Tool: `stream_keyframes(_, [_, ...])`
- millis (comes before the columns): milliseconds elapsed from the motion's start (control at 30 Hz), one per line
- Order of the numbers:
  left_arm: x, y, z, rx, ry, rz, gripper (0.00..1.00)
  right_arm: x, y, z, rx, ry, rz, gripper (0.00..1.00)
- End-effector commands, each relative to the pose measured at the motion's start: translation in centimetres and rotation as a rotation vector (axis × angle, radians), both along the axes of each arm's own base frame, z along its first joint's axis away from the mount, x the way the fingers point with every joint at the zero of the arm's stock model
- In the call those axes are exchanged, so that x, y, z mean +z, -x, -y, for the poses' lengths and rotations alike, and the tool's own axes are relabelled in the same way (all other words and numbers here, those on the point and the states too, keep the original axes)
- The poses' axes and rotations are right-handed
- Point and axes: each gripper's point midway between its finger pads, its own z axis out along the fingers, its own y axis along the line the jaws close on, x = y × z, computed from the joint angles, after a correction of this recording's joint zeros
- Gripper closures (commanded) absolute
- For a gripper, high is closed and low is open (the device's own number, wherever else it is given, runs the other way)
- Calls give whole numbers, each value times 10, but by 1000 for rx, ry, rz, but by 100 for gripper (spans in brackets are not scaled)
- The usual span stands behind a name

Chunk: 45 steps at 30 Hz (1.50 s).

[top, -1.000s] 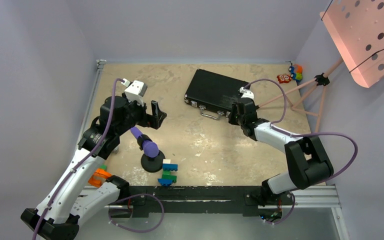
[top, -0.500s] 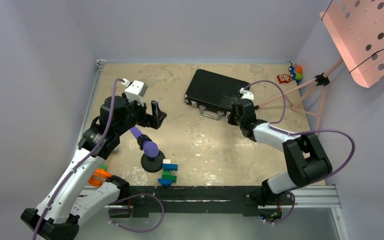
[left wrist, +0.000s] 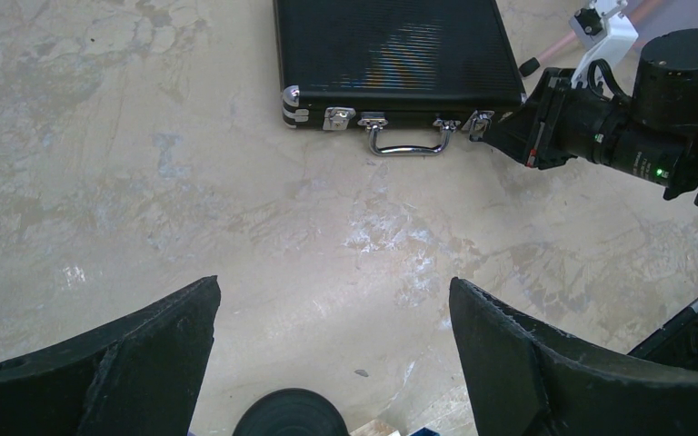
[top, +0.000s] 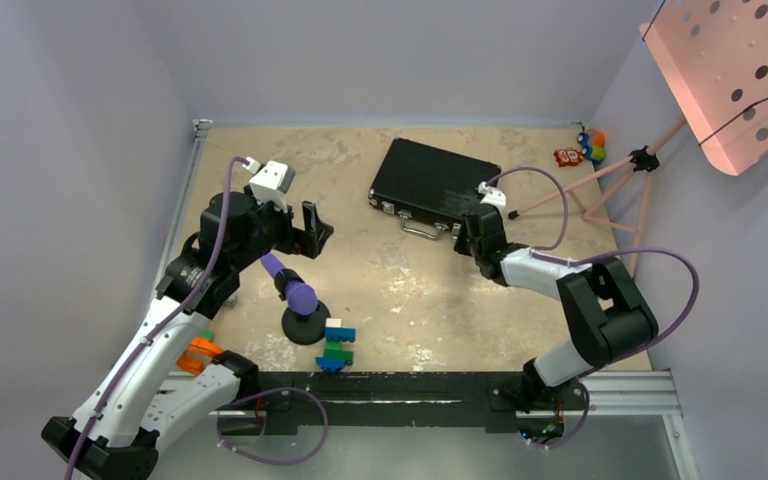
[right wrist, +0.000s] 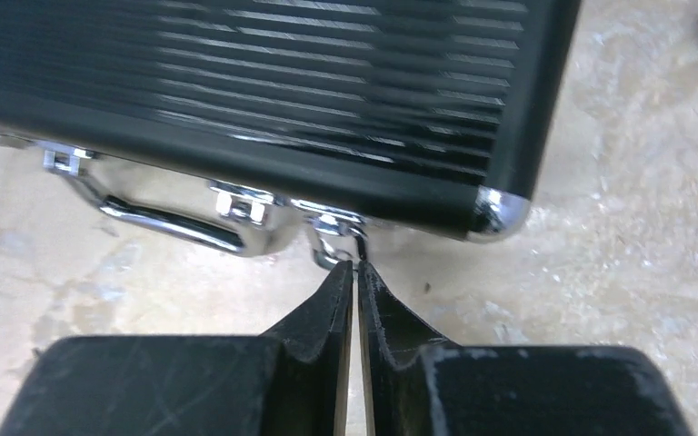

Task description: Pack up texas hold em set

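Plainly, the black case (top: 430, 180) lies flat and closed on the table (top: 400, 290), in the upper centre of the top view; its long axis runs from upper left down to lower right there, and the long edge with the silver handle (top: 419, 230) faces the lower left of the frame, toward the arms; in the left wrist view the case (left wrist: 395, 45) sits at the top centre with its long axis left to right, the handle (left wrist: 409, 145) and its latches along the edge turned to the bottom of the frame; the right gripper (top: 466, 231) is at the right end of that edge, its fingers pressed together; in the right wrist view its closed tips (right wrist: 354, 268) sit right at the right-hand latch (right wrist: 336, 232), beside the chrome corner of the case (right wrist: 282, 73), though whether they pinch the latch cannot be told; the left gripper (top: 315, 228) hangs at centre left of the top view, well apart from the case, fingers spread wide with nothing between them (left wrist: 332, 291); below it stand a purple-tipped object (top: 300, 300) on a black round base and, just to its right, a toy-brick figure (top: 338, 345).
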Motion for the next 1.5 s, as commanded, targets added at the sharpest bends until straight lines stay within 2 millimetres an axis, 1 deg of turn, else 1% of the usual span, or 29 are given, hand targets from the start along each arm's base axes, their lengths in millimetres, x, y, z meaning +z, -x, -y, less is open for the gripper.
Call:
stream_keyframes(0, [8, 0, 1, -5, 19, 15, 1, -24, 14, 23, -89, 82, -55, 89])
stream_keyframes(200, [9, 0, 1, -4, 20, 16, 1, -23, 12, 22, -98, 98, -42, 89])
stream_keyframes(400, [9, 1, 1, -6, 21, 18, 1, -13, 13, 16, -62, 87, -14, 89])
stream_keyframes(633, [10, 1, 1, -6, 23, 22, 1, 16, 15, 9, -14, 63, 50, 86])
stream_keyframes(767, [11, 2, 1, -6, 25, 24, 1, 40, 14, 2, 24, 40, 102, 81])
stream_keyframes(933, [13, 3, 0, -5, 29, 31, 1, 77, 6, -22, 117, -15, 162, 77])
stream_keyframes(1067, [15, 4, 0, -5, 33, 37, 1, 97, -4, -48, 198, -74, 174, 76])
stream_keyframes(1267, [16, 5, 1, -10, 39, 39, 1, 111, -26, -94, 293, -195, 176, 76])
stream_keyframes(1400, [17, 6, 1, -12, 41, 41, 1, 110, -46, -123, 323, -234, 163, 75])
stream_keyframes(1467, [18, 6, 1, -12, 42, 43, 1, 105, -52, -140, 351, -257, 148, 76])
